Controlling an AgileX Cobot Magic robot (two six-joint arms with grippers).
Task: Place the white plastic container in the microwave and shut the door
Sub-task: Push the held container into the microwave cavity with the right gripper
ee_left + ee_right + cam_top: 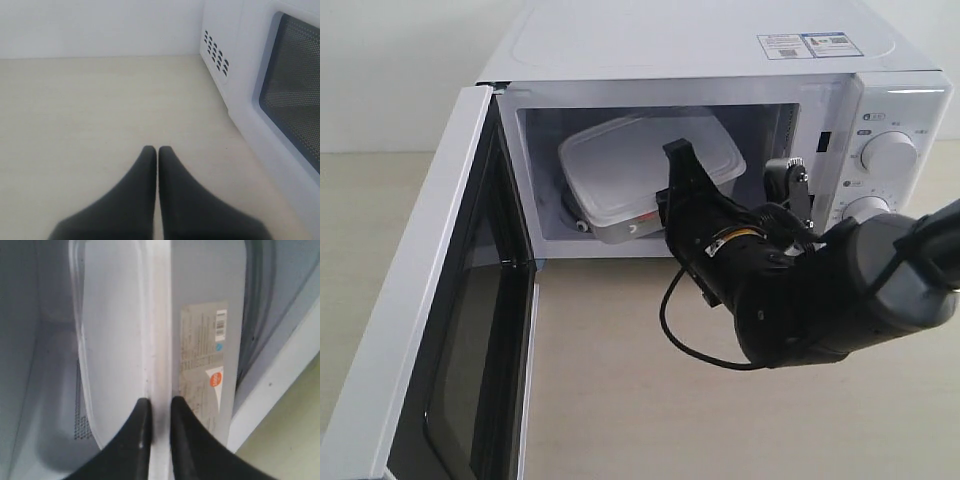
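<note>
I see the microwave [720, 50] with its door [430, 300] swung wide open to the left. The white plastic container [620, 170] is inside the cavity, tilted so its lid faces up and out toward the opening. I cannot tell whether its lower corner touches the cavity floor.

My right gripper [160, 402] reaches in through the opening. Its two black fingers are drawn close together and pinch the container's projecting rim between them. The printed label [202, 355] on the container's side lies just beside one finger.

My left gripper [157, 150] hangs over the pale table [75, 125], its fingers pressed together with nothing between them. The outer face of the open door, with its dark mesh window, is near it.
</note>
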